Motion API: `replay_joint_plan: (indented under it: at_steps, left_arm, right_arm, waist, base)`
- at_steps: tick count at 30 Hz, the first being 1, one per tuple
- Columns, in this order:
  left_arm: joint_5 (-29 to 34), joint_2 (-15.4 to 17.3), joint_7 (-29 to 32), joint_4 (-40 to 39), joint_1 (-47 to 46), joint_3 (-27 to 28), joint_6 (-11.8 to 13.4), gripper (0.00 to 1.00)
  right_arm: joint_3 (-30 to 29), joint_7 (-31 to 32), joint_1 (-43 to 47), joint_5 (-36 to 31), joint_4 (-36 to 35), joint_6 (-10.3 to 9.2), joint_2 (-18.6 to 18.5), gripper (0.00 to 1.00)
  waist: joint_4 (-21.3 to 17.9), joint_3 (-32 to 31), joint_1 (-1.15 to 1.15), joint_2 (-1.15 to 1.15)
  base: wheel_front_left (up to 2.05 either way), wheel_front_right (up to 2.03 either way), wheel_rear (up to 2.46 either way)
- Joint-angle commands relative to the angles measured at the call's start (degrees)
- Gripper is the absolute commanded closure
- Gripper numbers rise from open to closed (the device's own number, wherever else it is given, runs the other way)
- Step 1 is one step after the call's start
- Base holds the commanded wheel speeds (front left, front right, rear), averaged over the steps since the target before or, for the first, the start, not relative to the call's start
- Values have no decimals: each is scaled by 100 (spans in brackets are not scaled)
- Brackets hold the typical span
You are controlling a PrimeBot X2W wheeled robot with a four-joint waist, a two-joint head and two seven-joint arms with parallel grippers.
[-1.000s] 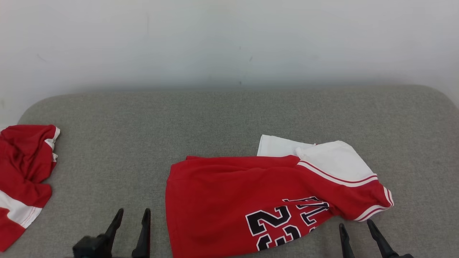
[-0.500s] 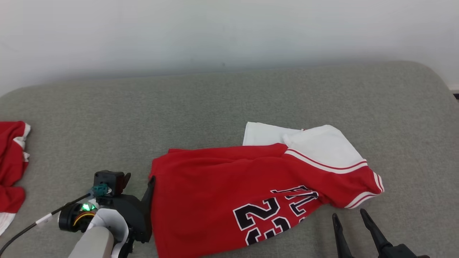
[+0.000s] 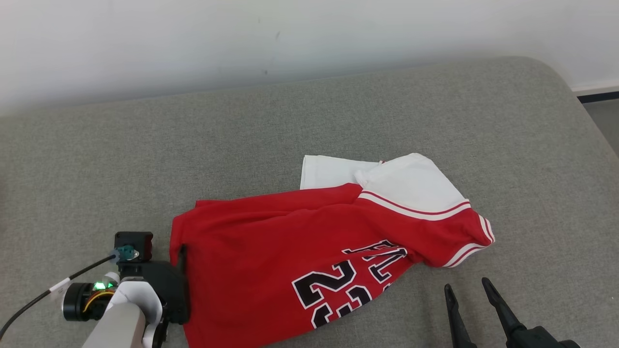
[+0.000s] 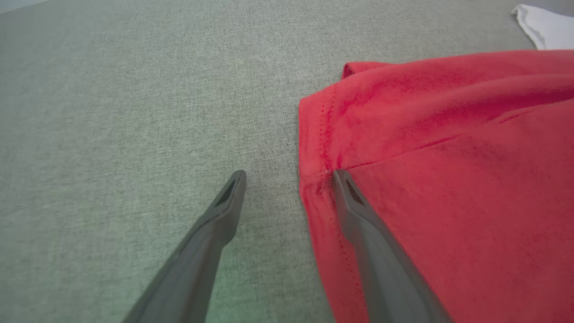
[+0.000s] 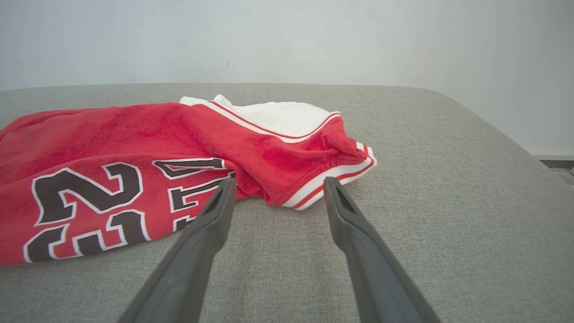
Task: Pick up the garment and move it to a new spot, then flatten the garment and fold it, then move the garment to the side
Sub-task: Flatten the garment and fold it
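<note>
Left gripper (image 4: 287,175) at lower left of head view; jaws wide apart, gripping nothing, one finger on garment (image 3: 290,251) hem, other on grey cushion (image 3: 145,145); garment lies mid-frame, number up; right gripper (image 3: 466,284) lower right, spread, empty, near sleeve.

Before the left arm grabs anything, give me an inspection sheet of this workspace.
Surface: grey upholstered surface, flat, no stains seen.
Job's things: red jersey lying rumpled, white part at its far side, number 23 showing.
Clutter: nothing seen.
Grippers: left gripper open, straddling the jersey's left hem; right gripper open, just short of its striped sleeve edge.
Cables: black cable with a white tag, by the left wrist.
Surroundings: pale wall behind; dark skirting at far right.
</note>
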Motion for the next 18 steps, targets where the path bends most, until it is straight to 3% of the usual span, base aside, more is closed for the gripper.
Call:
replay_joint_plan:
  at_steps: [1, 10, 18]
  left_arm:
    - [70, 32, 49, 92, -106, -54, 45, 0]
    - [160, 91, 119, 381, -175, -134, 315, 0]
    - [39, -14, 247, 469, -236, -221, 100, 0]
  right_arm:
    - [0, -20, -49, 32, -6, -15, -5, 0]
    - [-13, -37, -73, 59, 12, -15, -5, 0]
    - [5, -42, -106, 97, 7, -15, -6, 0]
  waist:
    - [-27, 24, -1, 0]
    - [23, 41, -1, 0]
    - [93, 115, -1, 0]
  base:
    - [0, 0, 0]
    - [0, 0, 0]
    - [0, 0, 0]
